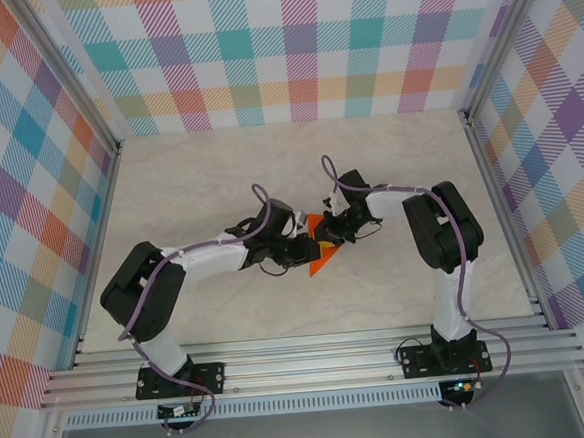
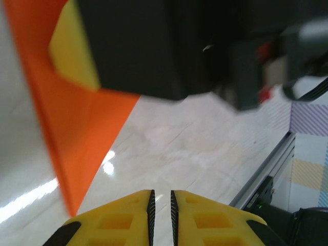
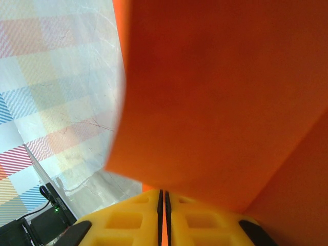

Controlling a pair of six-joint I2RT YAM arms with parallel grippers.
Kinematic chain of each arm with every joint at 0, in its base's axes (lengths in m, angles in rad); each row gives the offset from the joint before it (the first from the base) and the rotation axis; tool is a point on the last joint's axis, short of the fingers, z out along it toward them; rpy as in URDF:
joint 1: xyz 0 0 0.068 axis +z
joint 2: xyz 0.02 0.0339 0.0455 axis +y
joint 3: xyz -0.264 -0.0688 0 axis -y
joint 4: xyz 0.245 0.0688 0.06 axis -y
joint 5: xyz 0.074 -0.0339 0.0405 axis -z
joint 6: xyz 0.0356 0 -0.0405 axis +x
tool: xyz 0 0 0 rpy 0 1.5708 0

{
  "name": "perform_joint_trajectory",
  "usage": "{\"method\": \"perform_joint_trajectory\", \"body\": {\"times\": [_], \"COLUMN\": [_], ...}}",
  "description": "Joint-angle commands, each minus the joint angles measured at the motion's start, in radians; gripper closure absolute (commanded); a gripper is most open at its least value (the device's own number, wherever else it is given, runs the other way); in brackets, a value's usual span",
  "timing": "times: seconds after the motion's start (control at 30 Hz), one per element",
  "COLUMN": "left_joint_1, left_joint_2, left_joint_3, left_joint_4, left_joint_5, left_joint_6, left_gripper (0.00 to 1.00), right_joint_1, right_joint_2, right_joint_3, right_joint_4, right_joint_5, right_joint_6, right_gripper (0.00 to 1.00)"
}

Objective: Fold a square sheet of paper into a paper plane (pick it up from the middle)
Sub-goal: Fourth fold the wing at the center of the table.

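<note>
Mid-fold, I judge: the right end effector (image 3: 163, 197) is clenched on the partly folded square sheet of paper (image 2: 77, 133) on the table at mid-bench (image 2: 195, 148), so the left end effector (image 2: 161, 200), nearly closed and empty, must next take a free edge.

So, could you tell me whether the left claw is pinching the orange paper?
No: the left claw has bare table showing between its fingers, with the paper beyond them.

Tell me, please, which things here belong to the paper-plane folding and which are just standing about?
Belong to the job: orange paper, partly folded; right pincer, closed on the paper; left pincer, beside it.
Just there: pale table; checked walls; metal frame rail.
</note>
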Motion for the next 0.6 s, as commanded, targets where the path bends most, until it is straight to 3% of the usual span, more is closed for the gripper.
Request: {"method": "perform_joint_trajectory", "body": {"times": [0.0, 0.33, 0.57], "left_joint_1": [0.007, 0.007, 0.006], "left_joint_2": [0.081, 0.193, 0.204], "left_joint_3": [0.031, 0.013, -0.09], "left_joint_4": [0.02, 0.053, 0.035], "left_joint_5": [0.015, -0.005, 0.081], "left_joint_6": [-0.009, -0.014, -0.023], "left_gripper": [0.82, 0.82, 0.82], "right_joint_1": [0.004, 0.004, 0.004], "right_joint_2": [0.065, 0.068, 0.074], "right_joint_3": [-0.022, -0.019, -0.012], "right_joint_4": [-0.068, -0.071, -0.075], "right_joint_5": [0.123, 0.123, 0.129], "right_joint_6": [-0.014, -0.016, -0.016], "right_gripper": [0.87, 0.87, 0.87]}}
